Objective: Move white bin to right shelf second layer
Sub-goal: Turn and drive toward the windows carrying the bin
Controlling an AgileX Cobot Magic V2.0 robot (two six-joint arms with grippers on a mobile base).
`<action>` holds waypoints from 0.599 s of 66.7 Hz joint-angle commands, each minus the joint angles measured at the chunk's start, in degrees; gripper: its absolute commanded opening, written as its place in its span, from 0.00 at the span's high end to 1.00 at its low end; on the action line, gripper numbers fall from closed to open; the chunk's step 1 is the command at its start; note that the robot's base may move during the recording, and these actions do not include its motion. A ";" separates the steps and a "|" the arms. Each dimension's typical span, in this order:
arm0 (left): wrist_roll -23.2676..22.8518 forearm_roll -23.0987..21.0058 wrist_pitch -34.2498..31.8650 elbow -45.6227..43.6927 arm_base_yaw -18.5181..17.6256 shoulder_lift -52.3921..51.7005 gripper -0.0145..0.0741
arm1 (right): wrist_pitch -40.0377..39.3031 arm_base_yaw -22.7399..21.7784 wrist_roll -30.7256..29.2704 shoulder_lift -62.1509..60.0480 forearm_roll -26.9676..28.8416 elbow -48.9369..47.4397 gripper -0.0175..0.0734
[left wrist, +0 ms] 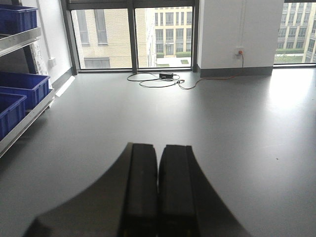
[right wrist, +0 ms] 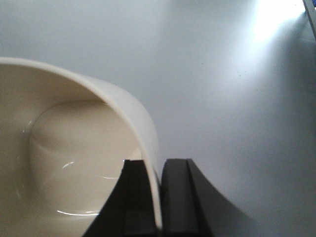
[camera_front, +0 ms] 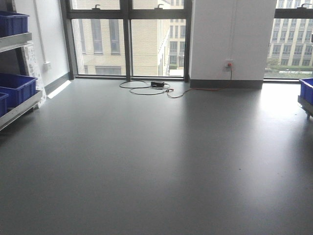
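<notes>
right gripper [right wrist: 157, 168] clamped on the white bin [right wrist: 69, 143] — one finger inside the wall, one outside, jaws nearly together with just the thin wall pinched in the gap. Bin hangs off that one grip with its mouth toward the wrist camera, and the inside looks bare. Grey floor [right wrist: 227, 79] lies beyond it; it looks carried clear, though I can't see the base. left gripper [left wrist: 159, 148] is closed on nothing, pads pressed together, pointing out over the floor.

Progress as I read it: pick done, transport under way, place not done. Front view is mostly open floor, with windows ahead and a power brick [camera_front: 157, 84] with its looped cable by the glass. left rack [camera_front: 14, 41] with blue crates [camera_front: 17, 85] sits at the left edge. At the right edge only a rack corner [camera_front: 305, 105] with one blue crate [camera_front: 307, 88] shows — probably the target rack, but the right shelf second layer isn't in view. Left to do: turn right, close in, set bin on the rollers, release.
</notes>
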 commanded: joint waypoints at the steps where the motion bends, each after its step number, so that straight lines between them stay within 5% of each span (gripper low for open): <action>1: -0.17 0.00 -4.98 2.11 -0.20 -0.87 0.74 | -5.22 -0.23 -0.35 0.43 -0.02 -1.80 0.68; 40: -0.17 0.00 -4.98 2.11 -0.20 -0.87 0.74 | -5.22 -0.23 -0.35 0.43 -0.02 -1.80 0.68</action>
